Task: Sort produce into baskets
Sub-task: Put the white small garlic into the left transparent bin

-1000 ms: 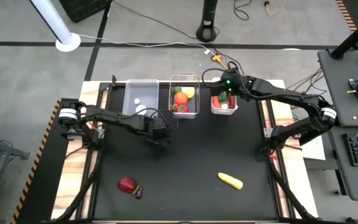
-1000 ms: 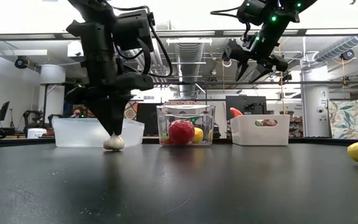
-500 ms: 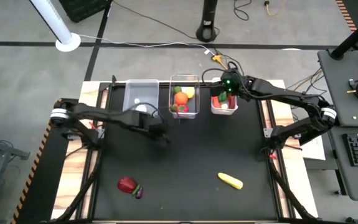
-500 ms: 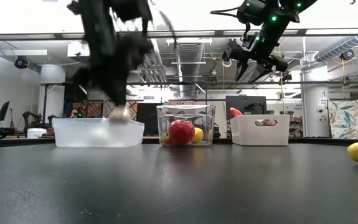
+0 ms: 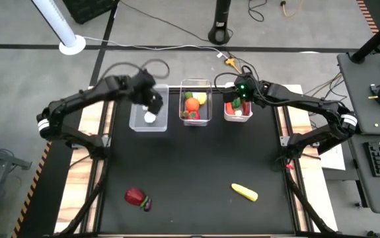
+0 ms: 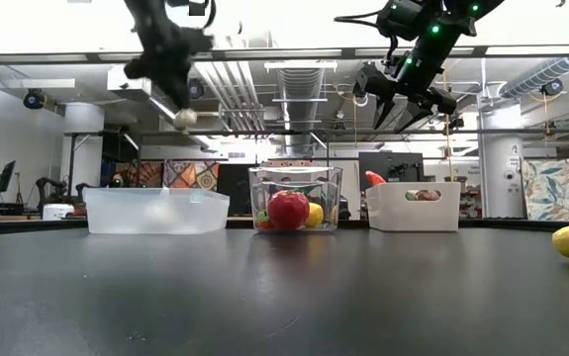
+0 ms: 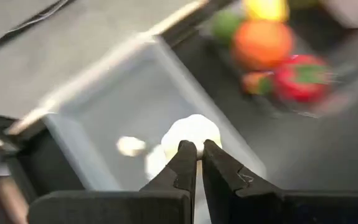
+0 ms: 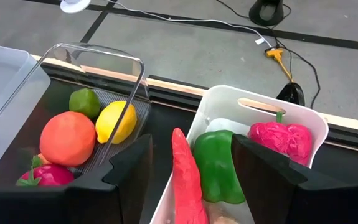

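Mostly sorted: three bins loaded; red apple (image 5: 134,196), purple piece (image 5: 145,204) and corn (image 5: 245,192) are left on the black table (image 5: 196,165). Our left gripper (image 5: 151,106) hangs above the clear left bin (image 5: 135,114), pinching white garlic (image 7: 191,133) (not dropped). Our right gripper (image 5: 240,92) waits spread over the white bin (image 5: 236,118).

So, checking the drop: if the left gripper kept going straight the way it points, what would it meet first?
Probably the floor of the clear plastic bin below. The left gripper, shut on the white garlic, points down into it, near a small white piece; depth is unclear.
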`<action>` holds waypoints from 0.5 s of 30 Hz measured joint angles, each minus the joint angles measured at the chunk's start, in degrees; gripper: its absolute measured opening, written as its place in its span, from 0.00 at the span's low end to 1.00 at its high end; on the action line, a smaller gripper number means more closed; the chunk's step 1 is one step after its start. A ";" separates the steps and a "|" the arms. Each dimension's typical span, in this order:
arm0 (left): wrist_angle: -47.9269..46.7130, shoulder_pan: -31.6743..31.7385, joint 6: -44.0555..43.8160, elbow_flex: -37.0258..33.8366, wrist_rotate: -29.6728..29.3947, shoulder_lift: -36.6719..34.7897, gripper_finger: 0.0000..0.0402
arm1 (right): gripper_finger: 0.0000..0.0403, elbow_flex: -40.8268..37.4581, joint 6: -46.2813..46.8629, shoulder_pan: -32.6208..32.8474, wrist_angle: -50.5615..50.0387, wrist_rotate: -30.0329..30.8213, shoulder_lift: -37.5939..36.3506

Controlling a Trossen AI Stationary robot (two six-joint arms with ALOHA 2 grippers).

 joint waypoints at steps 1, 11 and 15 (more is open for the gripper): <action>0.66 2.96 2.24 -0.57 0.23 0.43 0.00 | 0.52 0.00 0.01 0.00 -0.01 -0.05 0.00; 12.81 19.07 14.95 -9.37 8.14 8.44 0.00 | 0.52 0.00 0.73 0.00 -0.14 -0.07 0.00; 16.58 20.60 18.10 -10.41 8.13 12.00 0.00 | 0.52 0.00 0.87 -0.01 -0.17 -0.05 0.00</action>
